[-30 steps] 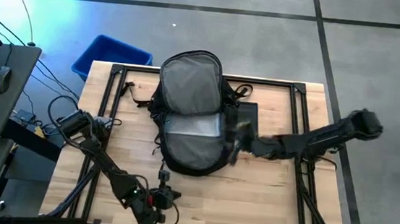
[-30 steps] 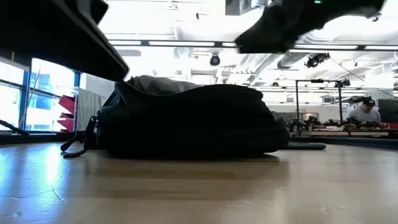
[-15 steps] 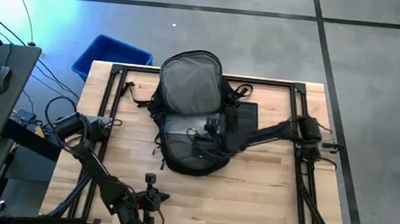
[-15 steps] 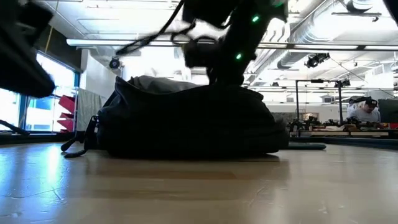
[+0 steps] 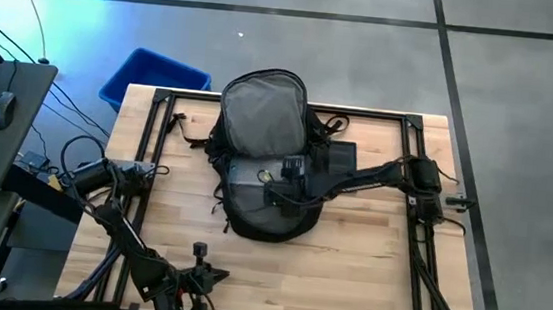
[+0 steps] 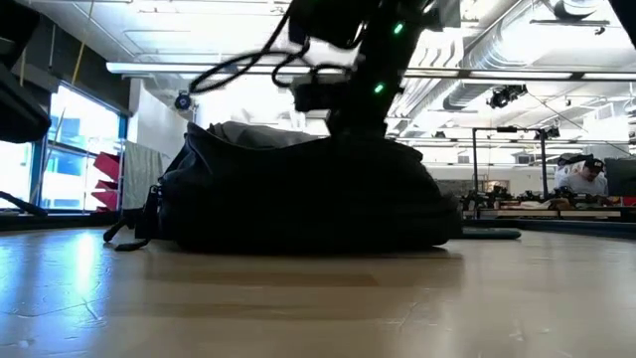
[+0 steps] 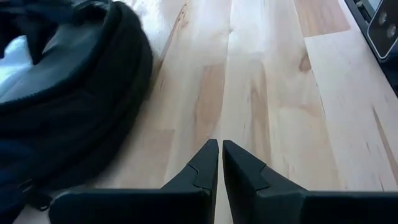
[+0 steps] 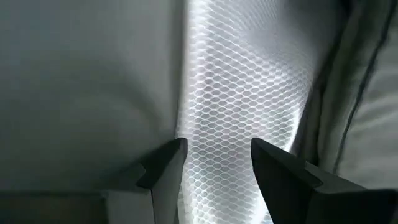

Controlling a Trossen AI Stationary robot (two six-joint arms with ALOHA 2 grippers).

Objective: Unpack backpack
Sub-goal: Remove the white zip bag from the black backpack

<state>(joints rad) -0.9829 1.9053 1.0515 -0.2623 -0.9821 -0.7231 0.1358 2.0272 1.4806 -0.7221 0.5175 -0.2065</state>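
The black backpack (image 5: 264, 124) lies in the middle of the table with its front flap folded back toward the far edge, showing grey lining. My right gripper (image 5: 276, 183) reaches from the table's right into the open main compartment (image 5: 248, 198), tipped downward. It is open there (image 8: 214, 163), with its fingers over a white mesh-patterned surface (image 8: 242, 93) between grey lining walls. My left gripper (image 7: 219, 155) is shut over bare wood near the table's front edge, to the near left of the backpack (image 7: 68, 106). The low view shows the backpack (image 6: 298, 194) resting flat on the tabletop.
A flat black thing (image 5: 342, 161) lies against the backpack's right side. Black frame rails (image 5: 414, 137) run along the table's edges. A blue bin (image 5: 153, 74) stands on the floor beyond the far left corner. Bare wood (image 5: 347, 272) lies in front of the backpack.
My right gripper has swung from beside the backpack's right side toward the left and down into the open compartment, tipping steeply downward. My left gripper has drawn back toward the table's near left edge, staying shut. The backpack has kept its place.
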